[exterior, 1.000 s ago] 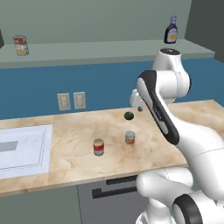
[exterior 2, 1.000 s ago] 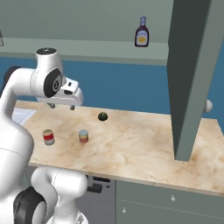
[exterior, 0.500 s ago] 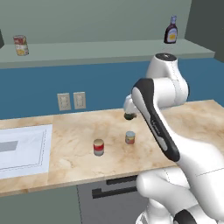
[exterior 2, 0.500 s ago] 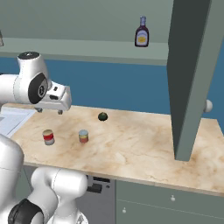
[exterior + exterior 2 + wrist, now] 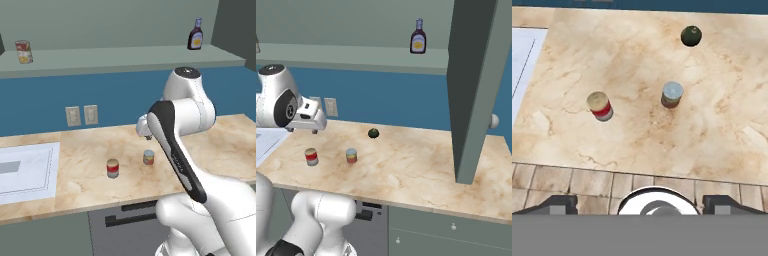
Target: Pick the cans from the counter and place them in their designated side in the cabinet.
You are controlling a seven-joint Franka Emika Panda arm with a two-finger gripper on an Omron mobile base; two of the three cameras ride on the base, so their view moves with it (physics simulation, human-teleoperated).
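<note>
step: approach, I'm lining up first pick | end effector (image 5: 640,202) wide open, empty | both cans (image 5: 672,94) on counter (image 5: 632,60) below it (well apart) | next: descend over one, close

premises: a rendered domestic kitchen. evidence: long beige marble-patterned counter (image 5: 95,150) with grey drawer fronts below, blue wall bearing two white socket plates (image 5: 82,115), grey-green cabinet recess (image 5: 125,55) holding a dark sauce bottle (image 5: 195,35) and a yellow-and-red labelled can (image 5: 22,51).
</note>
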